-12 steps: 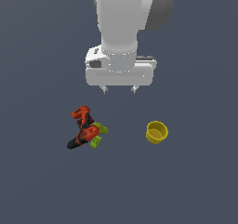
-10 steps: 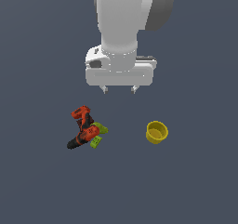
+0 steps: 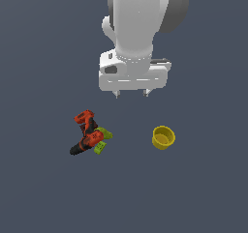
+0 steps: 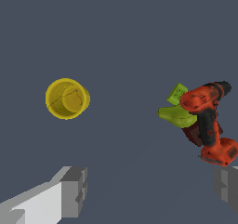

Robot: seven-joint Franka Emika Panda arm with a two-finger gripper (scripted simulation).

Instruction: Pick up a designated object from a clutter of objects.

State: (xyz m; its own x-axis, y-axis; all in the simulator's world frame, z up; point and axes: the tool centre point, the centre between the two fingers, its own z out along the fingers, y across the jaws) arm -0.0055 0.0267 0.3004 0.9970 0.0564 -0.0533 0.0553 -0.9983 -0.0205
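Your olive-green pear-like lump lies pressed against the red-and-black drill, well apart from the gripper and toward the exterior view's left of it. Gripper hangs above the floor, fingers spread wide, holding and touching nothing. A small lime-green blocky piece seems to touch the lump. The glossy yellow cup sits alone, rightward.

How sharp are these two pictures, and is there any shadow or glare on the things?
Exterior view: flat, even light, no cast shadows or glare; the drill and yellow cup look small and coarse. Wrist view: crisp but blocky render, the olive-green pear-like thing sharp-edged.
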